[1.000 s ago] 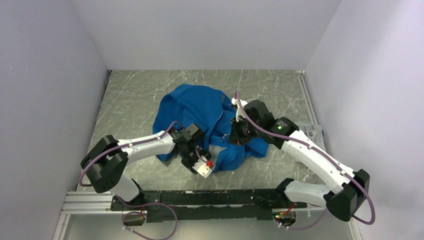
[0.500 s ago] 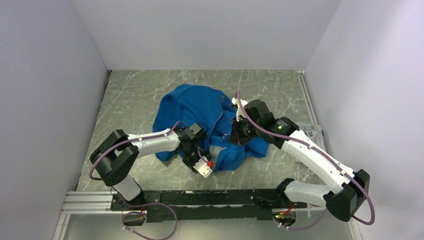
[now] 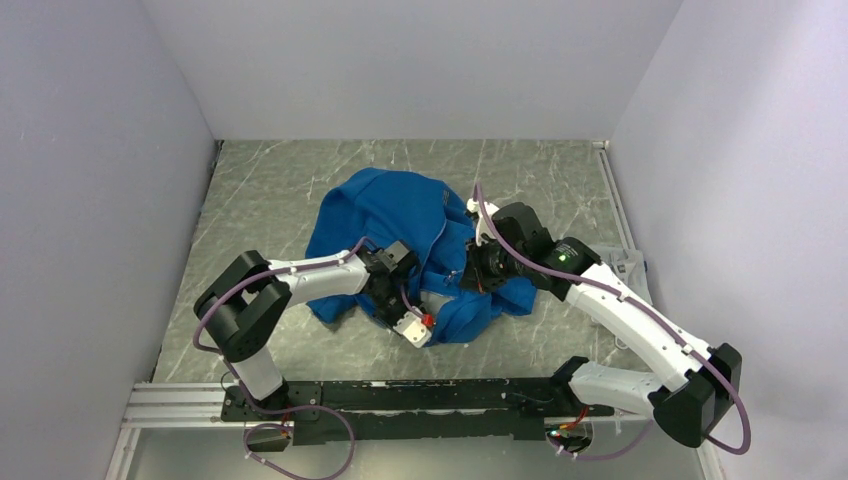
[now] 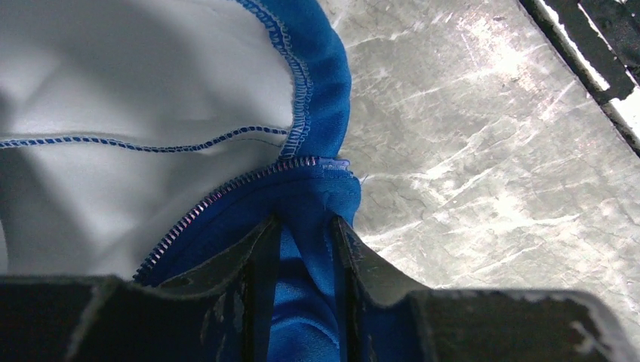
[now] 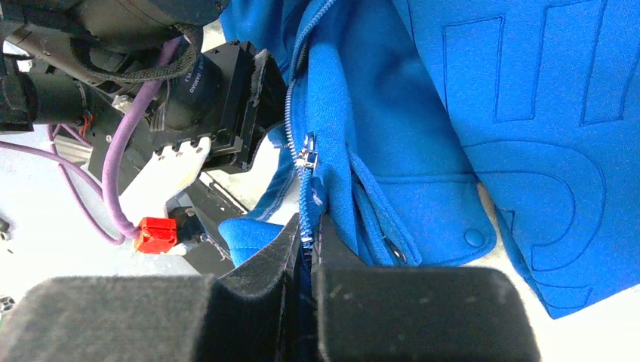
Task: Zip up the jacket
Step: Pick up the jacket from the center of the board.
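Note:
The bright-blue jacket (image 3: 395, 225) lies crumpled in the middle of the marbled table. My left gripper (image 3: 392, 297) is closing on its lower front hem; in the left wrist view the fingers (image 4: 260, 249) straddle blue fabric (image 4: 306, 256) just below the zipper's end (image 4: 332, 162), with the pale lining (image 4: 136, 90) above. My right gripper (image 3: 470, 270) is shut on the jacket's zipper edge; in the right wrist view the zipper tape (image 5: 308, 219) runs down between the pads, and the silvery slider (image 5: 306, 157) sits just above them.
A snap pocket flap (image 5: 445, 219) lies to the right of the zipper. The left arm's wrist with its red part (image 5: 157, 234) is close on the left. Grey walls enclose the table, and a black rail (image 3: 420, 395) runs along the near edge.
The left arm's elbow has swung rightward and its gripper has shifted slightly right and forward. The right gripper has stayed nearly in place.

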Available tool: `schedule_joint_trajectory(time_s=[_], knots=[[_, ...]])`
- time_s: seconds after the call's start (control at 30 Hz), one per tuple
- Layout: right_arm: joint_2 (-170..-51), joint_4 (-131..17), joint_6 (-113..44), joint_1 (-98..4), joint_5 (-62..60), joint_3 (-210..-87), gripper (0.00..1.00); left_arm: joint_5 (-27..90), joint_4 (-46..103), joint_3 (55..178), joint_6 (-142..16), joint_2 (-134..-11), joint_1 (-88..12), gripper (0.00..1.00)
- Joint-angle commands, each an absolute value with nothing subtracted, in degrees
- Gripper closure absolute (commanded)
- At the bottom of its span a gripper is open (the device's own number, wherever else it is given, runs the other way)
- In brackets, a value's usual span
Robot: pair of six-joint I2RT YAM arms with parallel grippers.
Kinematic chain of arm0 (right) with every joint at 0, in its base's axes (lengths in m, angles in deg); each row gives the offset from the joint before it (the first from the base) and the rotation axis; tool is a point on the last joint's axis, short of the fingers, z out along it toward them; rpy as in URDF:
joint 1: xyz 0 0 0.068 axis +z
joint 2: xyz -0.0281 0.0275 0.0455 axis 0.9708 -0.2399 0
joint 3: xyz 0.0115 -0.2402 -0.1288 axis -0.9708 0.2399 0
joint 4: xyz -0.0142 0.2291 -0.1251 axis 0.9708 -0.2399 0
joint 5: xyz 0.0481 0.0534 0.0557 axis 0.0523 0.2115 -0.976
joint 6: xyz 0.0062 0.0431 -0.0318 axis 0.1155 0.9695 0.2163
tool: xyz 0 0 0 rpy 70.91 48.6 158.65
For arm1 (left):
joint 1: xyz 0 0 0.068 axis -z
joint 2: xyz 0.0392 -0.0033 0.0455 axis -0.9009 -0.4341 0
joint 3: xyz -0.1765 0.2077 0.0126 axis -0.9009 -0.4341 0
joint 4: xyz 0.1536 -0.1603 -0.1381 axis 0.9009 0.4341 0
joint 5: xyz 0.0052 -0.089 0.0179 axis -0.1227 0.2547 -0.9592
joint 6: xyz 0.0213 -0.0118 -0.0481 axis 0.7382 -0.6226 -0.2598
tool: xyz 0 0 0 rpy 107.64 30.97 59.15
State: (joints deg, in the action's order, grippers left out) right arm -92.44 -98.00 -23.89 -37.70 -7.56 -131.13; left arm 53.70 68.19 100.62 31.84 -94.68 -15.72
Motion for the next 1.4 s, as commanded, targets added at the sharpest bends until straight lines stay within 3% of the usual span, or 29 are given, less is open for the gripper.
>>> schedule_joint_trajectory(time_s=[0.0,0.13,0.27,0.4,0.6,0.8,1.03,1.17,1.27,1.37], knots=[[-91.32,-95.89,-24.81,-38.14,-8.55,-131.32,1.0,49.33,62.12,97.1,32.29,-98.95,-15.87,0.67],[-91.24,-95.9,-25.07,-38.53,-8.62,-131.02,1.0,48.38,60.51,96.45,30.75,-98.44,-15.95,0.76],[-91.16,-95.69,-25.08,-39.06,-8.81,-130.62,1.0,46.53,60.42,97.15,26.95,-96.76,-16.63,0.95],[-91.06,-95.47,-25.0,-39.29,-9.02,-130.32,1.0,45.27,59.64,96.75,23.37,-94.17,-17.81,1.0],[-91.28,-96.33,-25.06,-39.53,-8.52,-131.13,1.0,44.54,62.06,99.66,14.99,-88.78,-20.27,1.0],[-92.83,-97.57,-25.8,-39.65,-7.71,-134.0,1.0,47.71,66.02,108.9,4.39,-78.33,-32.2,1.0],[-95.43,-100.78,-26.44,-39.81,-4.92,-140.27,1.0,41.97,54.84,114.02,-6.86,-70.03,-52.25,1.0],[-98.55,-102.7,-27.1,-41.07,-2.95,-146.52,1.0,36.51,39.99,115.42,-7.23,-70.05,-63.63,1.0],[-102.57,-104.45,-26.85,-41.35,-3.15,-152.33,1.0,46.03,41.97,120.86,-5.95,-70.65,-68.73,1.0],[-104.88,-104.61,-26.55,-41.25,-7.12,-155.95,1.0,58.43,38.75,119.6,-3.1,-65.24,-64.2,1.0]])
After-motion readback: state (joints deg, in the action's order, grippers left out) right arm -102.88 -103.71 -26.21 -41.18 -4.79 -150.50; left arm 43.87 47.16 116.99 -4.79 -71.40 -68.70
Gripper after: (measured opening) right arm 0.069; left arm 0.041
